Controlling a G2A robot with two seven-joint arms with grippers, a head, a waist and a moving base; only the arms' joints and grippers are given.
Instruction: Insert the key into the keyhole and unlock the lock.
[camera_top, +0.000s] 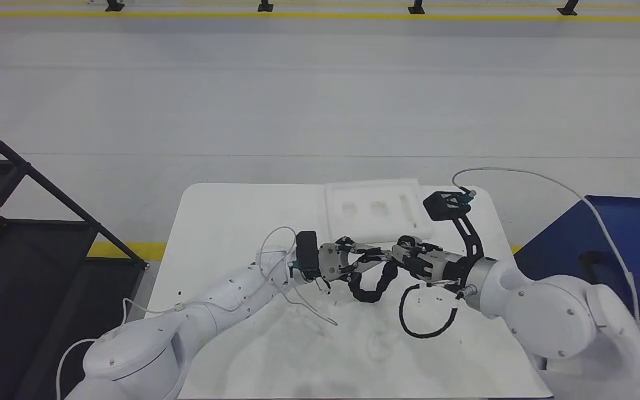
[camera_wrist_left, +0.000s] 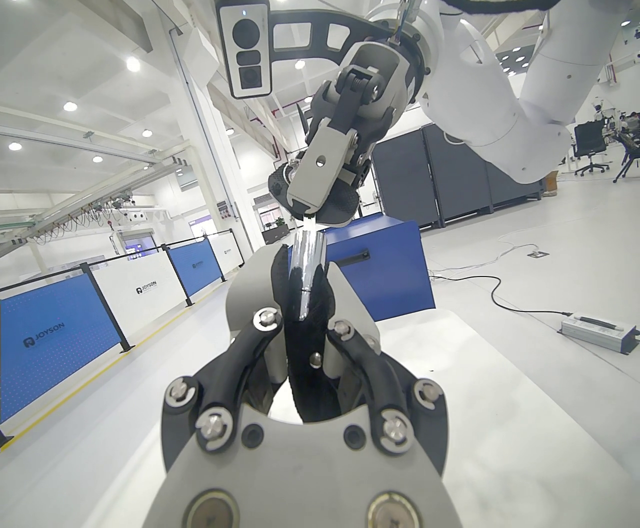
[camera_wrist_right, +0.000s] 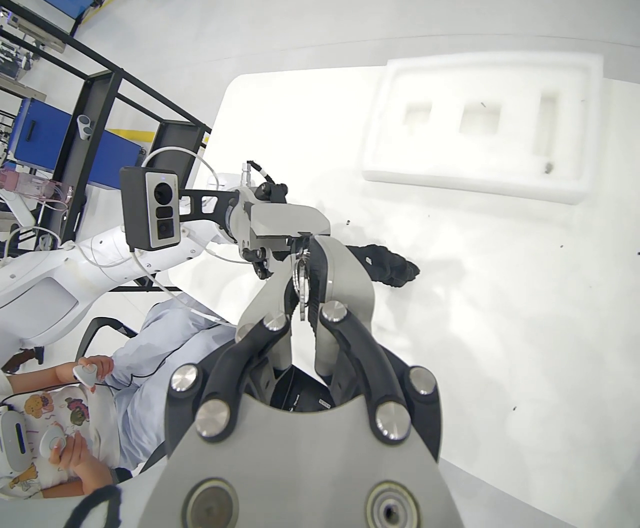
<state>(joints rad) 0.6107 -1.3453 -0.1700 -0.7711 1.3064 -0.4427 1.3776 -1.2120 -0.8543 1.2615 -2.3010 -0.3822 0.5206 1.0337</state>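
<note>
At lock (camera_wrist_left: 306, 272), right tool (camera_wrist_right: 305, 256) holds key (camera_wrist_right: 302, 282).

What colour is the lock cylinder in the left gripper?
The lock cylinder is shiny silver; left wrist view shows it best.

Foam tray (camera_top: 375, 208) on table (camera_top: 220, 240): obstacle near lock (camera_top: 366, 288), far side

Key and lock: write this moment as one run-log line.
left gripper: shut on lock | right gripper: shut on key | key tip near lock's end
</note>
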